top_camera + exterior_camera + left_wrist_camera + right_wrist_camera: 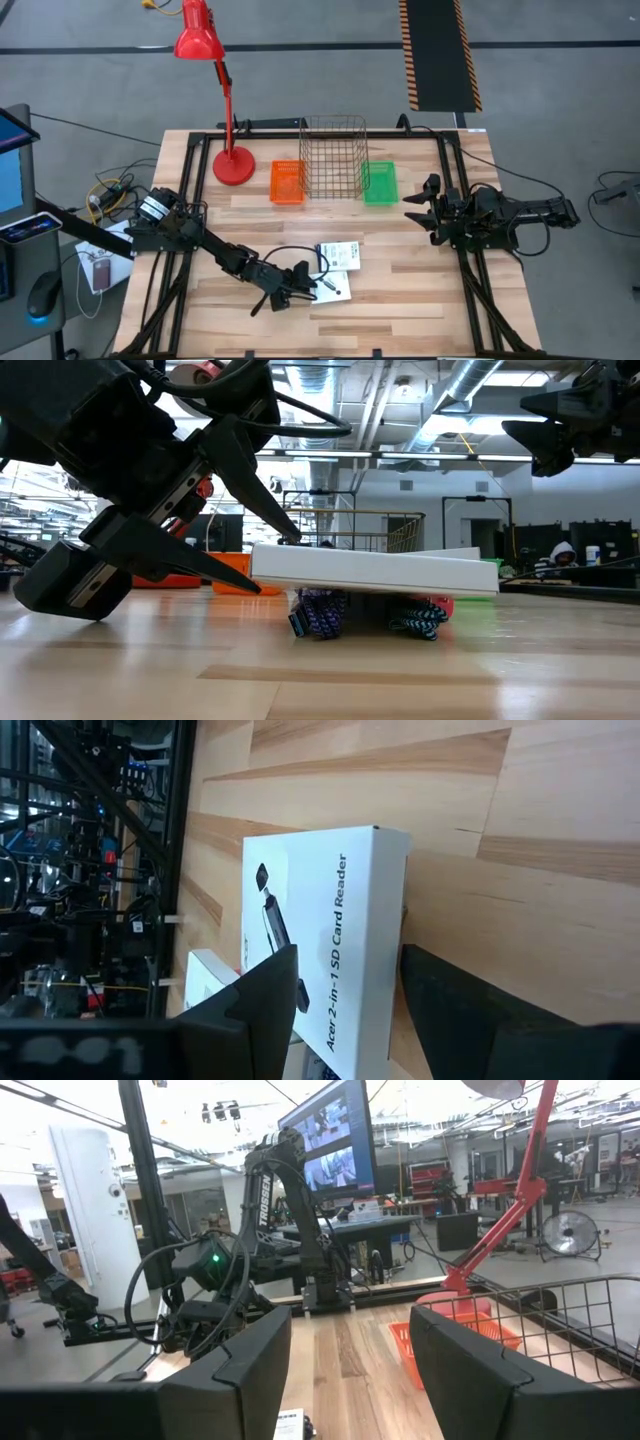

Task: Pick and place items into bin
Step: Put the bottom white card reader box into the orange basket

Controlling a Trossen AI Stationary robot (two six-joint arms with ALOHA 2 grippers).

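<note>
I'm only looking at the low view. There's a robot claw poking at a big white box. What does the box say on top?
Observer: In the left wrist view the white box reads "Acer 2-in-1 SD Card Reader", and the left gripper has one finger on each side of its edge.
Operator: Is that the only box?
Observer: No. From above, a second white box lies right beside it, on the side nearer the wire basket.
Operator: And the other claw up in the corner, is it holding anything?
Observer: No. The right wrist view shows the right gripper partly open with nothing between its fingers.
</note>
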